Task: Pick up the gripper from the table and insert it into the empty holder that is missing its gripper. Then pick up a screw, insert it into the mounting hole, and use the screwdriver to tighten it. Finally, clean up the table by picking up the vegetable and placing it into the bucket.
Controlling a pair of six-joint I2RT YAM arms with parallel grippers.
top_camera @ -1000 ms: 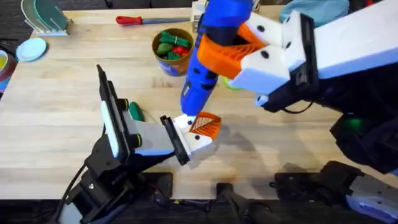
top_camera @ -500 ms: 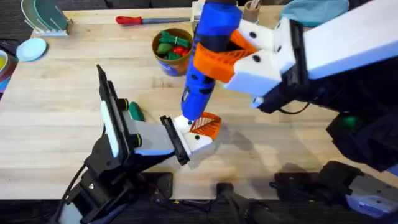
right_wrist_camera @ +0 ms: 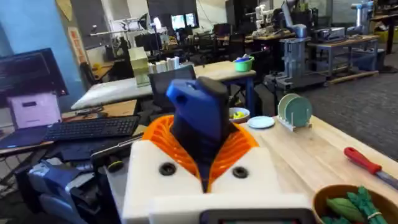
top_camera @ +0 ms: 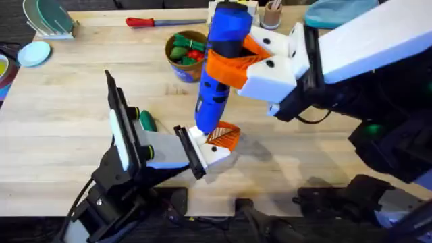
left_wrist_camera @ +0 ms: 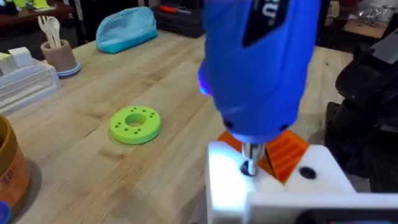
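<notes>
While I hold the screwdriver (top_camera: 217,74) upright, tilted slightly, over the middle of the table (top_camera: 61,115), my right gripper (top_camera: 233,61) has its orange pads clamped around the blue body. From the left wrist camera, the metal bit (left_wrist_camera: 249,159) points down at the top face of the white holder (left_wrist_camera: 273,186), and the orange gripper (left_wrist_camera: 283,152) sits just behind the bit, mounted on that holder. From overhead the holder (top_camera: 206,150) lies near the table's near edge, with the orange wedge (top_camera: 224,136) on its right side. My left gripper (top_camera: 191,151) reaches in from the lower left by the white holder; its fingers are together. A vegetable (top_camera: 146,121) lies on the wood left of the holder. Farther back, the bucket (top_camera: 185,55) stands holding green and red toy pieces.
</notes>
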